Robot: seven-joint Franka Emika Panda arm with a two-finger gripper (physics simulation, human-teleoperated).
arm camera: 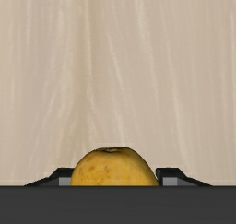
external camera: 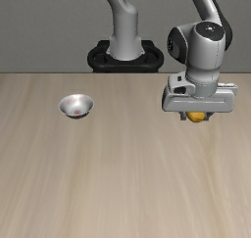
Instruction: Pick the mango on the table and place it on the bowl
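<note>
The end effector is closed on 1 mango, with 2 fingertips touching its sides. I cannot tell whether it clears the surface. Grasping looks done; carrying and placing remain. 1 bowl sits empty, well apart toward 9 o'clock in the exterior view.

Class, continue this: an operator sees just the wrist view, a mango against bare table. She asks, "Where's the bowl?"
Observer: The bowl stands on the table, toward the exterior view's left of the claw.
Operator: Is it upright?
Observer: Yes, mouth upward.
Operator: How is the claw aimed?
Observer: Straight down, with the mango peeking out beneath it.
</note>
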